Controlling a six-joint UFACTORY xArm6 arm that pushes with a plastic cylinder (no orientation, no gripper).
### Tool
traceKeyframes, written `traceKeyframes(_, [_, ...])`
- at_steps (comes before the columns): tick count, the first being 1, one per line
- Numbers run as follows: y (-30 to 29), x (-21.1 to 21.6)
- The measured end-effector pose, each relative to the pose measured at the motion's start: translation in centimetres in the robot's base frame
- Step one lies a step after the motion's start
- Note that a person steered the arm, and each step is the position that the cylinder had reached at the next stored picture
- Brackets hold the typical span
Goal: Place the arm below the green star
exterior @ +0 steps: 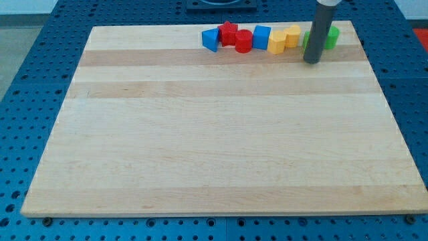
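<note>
A green block point(332, 37) lies near the view's top right on the wooden board point(221, 134); the rod hides most of it, so I cannot make out its shape. My tip point(311, 61) rests on the board just below the green block. The rod rises from the tip up past the view's top edge.
A row of blocks runs along the board's top edge left of the green one: a blue triangle point(210, 39), a red star point(229, 32), a red cylinder point(243, 41), a blue block point(261, 36), and two yellow blocks point(277, 42) point(292, 35).
</note>
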State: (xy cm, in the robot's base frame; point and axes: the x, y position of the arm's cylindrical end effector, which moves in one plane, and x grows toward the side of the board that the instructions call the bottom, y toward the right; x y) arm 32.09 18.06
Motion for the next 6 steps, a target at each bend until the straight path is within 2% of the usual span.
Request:
traceKeyframes(2, [0.1, 0.8])
traceKeyframes(3, [3.0, 1.5])
traceKeyframes(6, [1.2, -0.8])
